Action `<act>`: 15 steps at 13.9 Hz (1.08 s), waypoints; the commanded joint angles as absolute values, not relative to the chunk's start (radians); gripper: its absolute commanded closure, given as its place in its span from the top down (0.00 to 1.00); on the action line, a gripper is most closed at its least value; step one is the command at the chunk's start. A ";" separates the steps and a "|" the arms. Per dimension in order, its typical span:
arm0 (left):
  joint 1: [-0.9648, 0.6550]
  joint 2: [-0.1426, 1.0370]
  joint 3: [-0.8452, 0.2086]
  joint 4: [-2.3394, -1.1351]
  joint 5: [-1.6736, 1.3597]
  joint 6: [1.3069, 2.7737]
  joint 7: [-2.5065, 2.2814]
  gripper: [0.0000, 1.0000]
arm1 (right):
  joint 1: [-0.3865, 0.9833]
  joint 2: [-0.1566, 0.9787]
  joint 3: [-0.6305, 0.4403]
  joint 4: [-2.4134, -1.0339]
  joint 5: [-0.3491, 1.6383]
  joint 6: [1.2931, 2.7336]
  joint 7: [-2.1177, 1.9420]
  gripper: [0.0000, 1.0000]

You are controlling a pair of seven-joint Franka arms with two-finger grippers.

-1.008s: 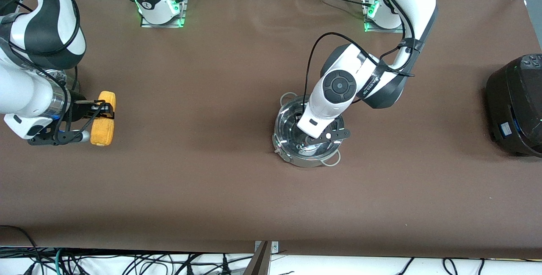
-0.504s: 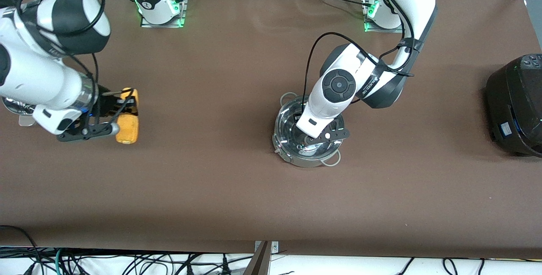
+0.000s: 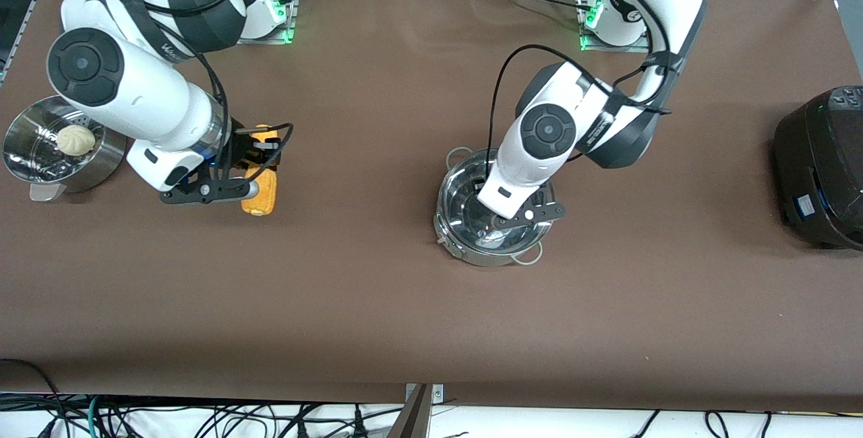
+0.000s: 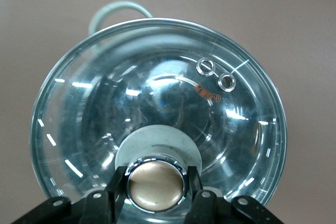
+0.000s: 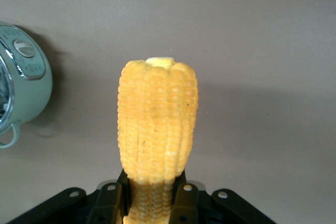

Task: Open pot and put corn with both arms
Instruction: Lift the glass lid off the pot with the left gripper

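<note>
- Front view puts the steel pot mid-table, glass lid just lifting off; your left gripper pinches its knob. Lift straight up, clear of the rim.
- Toward the right arm's end, your right gripper clamps the corn cob above the table; wait until the lid swings aside.
- Avoid the other steel pot at the left.

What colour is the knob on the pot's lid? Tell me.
Shiny brass-gold with a chrome rim; the knob shows best in the left wrist view.
</note>
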State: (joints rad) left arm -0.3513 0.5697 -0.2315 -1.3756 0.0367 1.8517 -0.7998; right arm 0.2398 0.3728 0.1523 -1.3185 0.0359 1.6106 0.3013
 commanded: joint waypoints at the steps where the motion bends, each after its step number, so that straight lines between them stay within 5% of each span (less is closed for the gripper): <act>1: -0.327 0.493 -0.222 -1.376 0.046 1.776 -0.801 0.00 | 0.262 0.408 0.152 -1.256 0.038 1.597 0.348 0.00; 9: -0.227 0.408 -0.026 -1.508 -0.058 1.752 -0.369 0.00 | 0.498 0.619 0.140 -0.987 0.005 1.632 0.661 0.00; 15: -0.160 0.400 0.139 -1.655 -0.103 1.853 0.035 0.00 | 0.653 0.755 0.123 -0.936 -0.005 1.879 0.798 0.00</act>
State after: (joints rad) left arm -0.1670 0.4530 0.0971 -1.5637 -0.0647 1.7900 -0.0959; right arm 0.6157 0.6956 0.1408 -1.0040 0.0139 1.8394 0.7700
